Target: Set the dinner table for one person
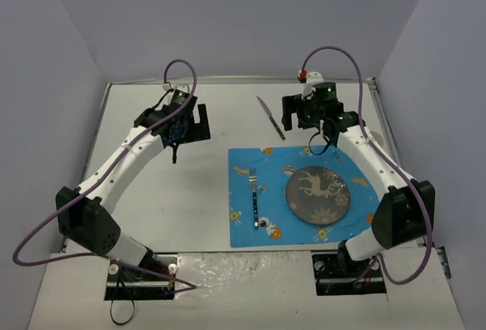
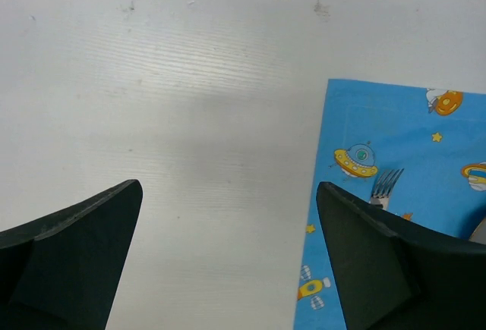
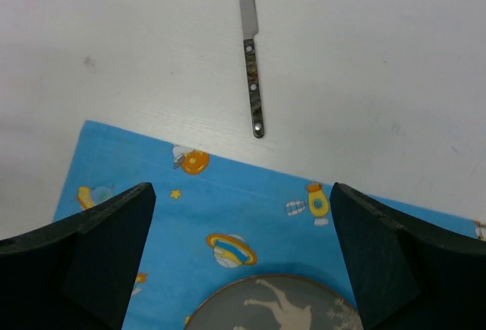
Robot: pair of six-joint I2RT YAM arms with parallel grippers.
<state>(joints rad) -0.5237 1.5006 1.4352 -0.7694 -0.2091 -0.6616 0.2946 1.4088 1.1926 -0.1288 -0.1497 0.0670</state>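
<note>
The white dinner table (image 1: 175, 193) carries a blue cartoon-print placemat (image 1: 266, 171). On the mat lie a grey plate with a deer print (image 1: 317, 193) and a fork (image 1: 254, 197) to its left. A knife (image 1: 270, 117) lies on the bare table beyond the mat; it also shows in the right wrist view (image 3: 251, 64). My right gripper (image 1: 305, 114) is open and empty, hovering over the mat's far edge (image 3: 243, 193), just right of the knife. My left gripper (image 1: 184, 121) is open and empty over bare table (image 2: 190, 117) left of the mat (image 2: 380, 193); fork tines (image 2: 387, 184) peek out there.
Grey-white walls enclose the table on three sides. The metal rim (image 1: 228, 82) runs along the far edge. Purple cables loop above both arms. The arm bases (image 1: 140, 273) sit at the near edge.
</note>
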